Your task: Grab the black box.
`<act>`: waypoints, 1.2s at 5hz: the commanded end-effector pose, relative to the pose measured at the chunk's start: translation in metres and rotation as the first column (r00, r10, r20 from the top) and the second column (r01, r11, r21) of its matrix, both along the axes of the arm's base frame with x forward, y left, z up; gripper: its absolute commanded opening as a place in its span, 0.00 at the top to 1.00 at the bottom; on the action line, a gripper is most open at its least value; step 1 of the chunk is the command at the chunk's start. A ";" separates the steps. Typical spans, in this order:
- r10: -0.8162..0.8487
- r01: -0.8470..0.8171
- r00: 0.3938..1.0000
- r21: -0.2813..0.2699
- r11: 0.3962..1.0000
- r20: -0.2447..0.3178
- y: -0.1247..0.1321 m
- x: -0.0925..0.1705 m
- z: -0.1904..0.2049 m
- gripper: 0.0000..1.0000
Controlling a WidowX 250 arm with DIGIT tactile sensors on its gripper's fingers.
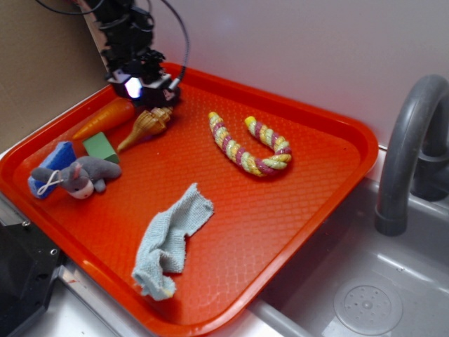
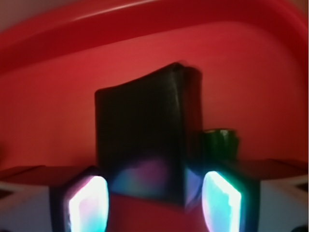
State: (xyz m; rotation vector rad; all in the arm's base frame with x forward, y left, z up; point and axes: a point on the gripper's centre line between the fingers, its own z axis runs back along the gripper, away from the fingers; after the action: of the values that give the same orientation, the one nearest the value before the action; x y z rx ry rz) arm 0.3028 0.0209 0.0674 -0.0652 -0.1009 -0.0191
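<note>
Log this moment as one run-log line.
phase: closing in | gripper: at tray back-left corner | black box: between fingers | grasp: unconfirmed

Orange tray (image 1: pixel 316 203); on it cloth (image 1: pixel 170 239), rope (image 1: pixel 249 144), seashell (image 1: pixel 146 127), carrot (image 1: pixel 105 119), green block (image 1: pixel 100 147), plush toy (image 1: pixel 77 175)

An orange tray (image 1: pixel 330 182) sits beside a grey sink (image 1: pixel 379 295) with its faucet (image 1: pixel 407 140). The hand (image 1: pixel 144 88), its light glowing, hangs low over the tray's far corner, just above a seashell (image 1: pixel 147 126). A carrot (image 1: pixel 105 119), green block (image 1: pixel 100 147), plush toy (image 1: pixel 77 177), rope (image 1: pixel 249 144) and cloth (image 1: pixel 172 239) lie around.
</note>
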 end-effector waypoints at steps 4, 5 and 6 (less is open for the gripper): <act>0.281 -0.281 0.932 -0.032 0.959 0.231 0.016 0.008 0.044 0.00; 0.356 -0.347 0.909 -0.078 0.934 0.218 0.022 0.018 0.028 0.00; 0.378 -0.353 0.912 -0.161 0.922 0.161 0.015 0.035 0.006 0.00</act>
State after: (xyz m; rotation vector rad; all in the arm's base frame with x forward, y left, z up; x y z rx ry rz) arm 0.3363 0.0194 0.0540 -0.1692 -0.2259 0.3384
